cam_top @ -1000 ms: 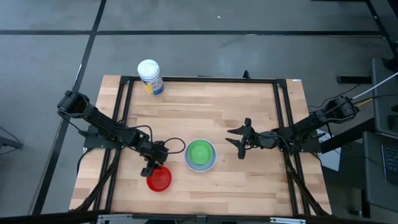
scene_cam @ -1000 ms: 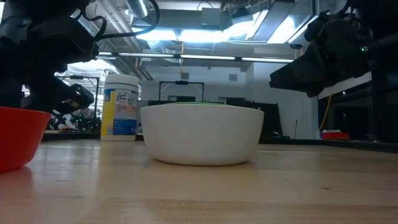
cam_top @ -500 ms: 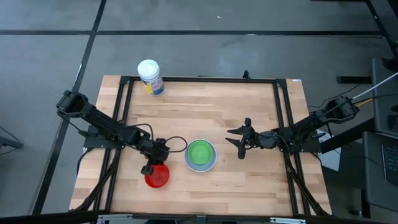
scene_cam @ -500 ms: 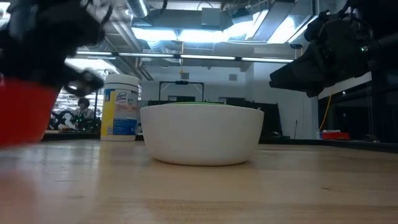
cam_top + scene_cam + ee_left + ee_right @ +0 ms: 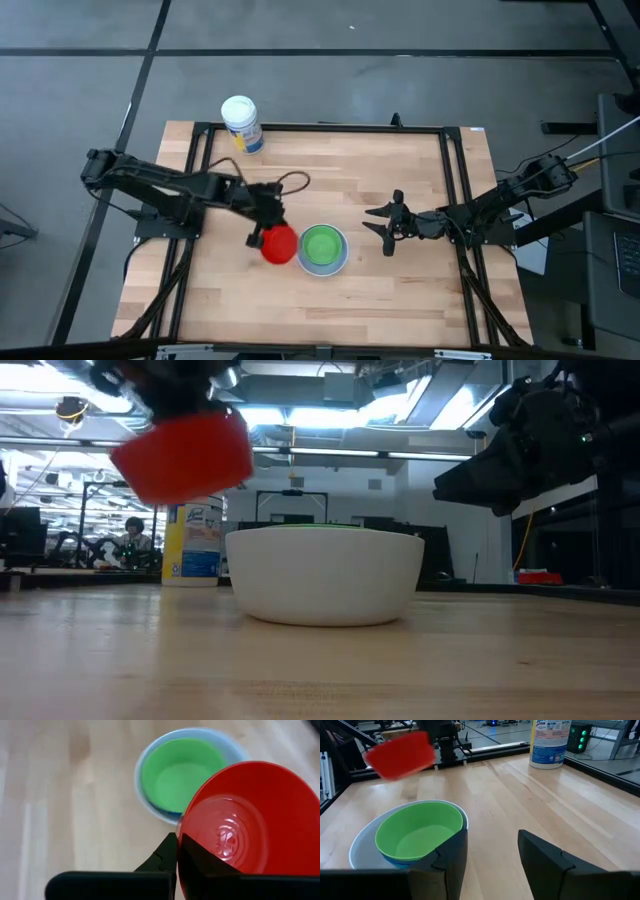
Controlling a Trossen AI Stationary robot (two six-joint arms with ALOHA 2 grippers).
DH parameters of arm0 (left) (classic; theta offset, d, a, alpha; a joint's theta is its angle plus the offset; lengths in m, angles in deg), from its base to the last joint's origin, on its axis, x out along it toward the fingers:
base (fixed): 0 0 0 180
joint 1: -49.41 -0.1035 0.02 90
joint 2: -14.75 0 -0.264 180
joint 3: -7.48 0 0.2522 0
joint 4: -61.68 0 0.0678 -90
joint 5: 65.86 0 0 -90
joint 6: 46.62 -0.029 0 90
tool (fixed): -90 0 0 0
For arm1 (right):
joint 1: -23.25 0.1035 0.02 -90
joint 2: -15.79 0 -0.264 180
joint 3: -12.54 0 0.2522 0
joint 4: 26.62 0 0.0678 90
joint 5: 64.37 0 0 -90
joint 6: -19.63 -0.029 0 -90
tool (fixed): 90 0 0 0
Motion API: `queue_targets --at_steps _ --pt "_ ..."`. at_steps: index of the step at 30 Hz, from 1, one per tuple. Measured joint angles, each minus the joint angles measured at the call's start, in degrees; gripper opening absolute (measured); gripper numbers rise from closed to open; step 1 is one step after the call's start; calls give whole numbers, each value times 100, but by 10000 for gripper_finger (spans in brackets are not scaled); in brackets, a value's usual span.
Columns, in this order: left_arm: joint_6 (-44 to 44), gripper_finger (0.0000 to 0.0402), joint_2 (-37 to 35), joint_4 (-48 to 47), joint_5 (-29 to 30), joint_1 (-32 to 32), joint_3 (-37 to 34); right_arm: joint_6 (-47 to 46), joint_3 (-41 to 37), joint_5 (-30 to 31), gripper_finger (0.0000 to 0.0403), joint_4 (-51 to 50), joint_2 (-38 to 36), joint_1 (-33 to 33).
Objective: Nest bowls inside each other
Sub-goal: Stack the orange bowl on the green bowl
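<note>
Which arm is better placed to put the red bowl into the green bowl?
Left. The left gripper is shut on the red bowl, lifted beside the green bowl. The right gripper waits open, empty.
</note>
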Motion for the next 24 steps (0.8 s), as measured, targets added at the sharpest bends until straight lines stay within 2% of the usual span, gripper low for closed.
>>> queue_targets --at_steps 9,13,17,24 --pt "-705 2 534 -94 -805 -1016 350 -41 0 -53 184 1 0 0" --pt "-877 2 904 -156 -1138 -1137 733 -61 1 -62 175 0 0 0" --pt "-1110 2 1409 -605 -1159 -1160 1319 -61 2 -83 169 0 0 0" --pt "-1450 2 2384 -1036 -1458 -1159 2053 -59 2 -86 179 -6 0 2"
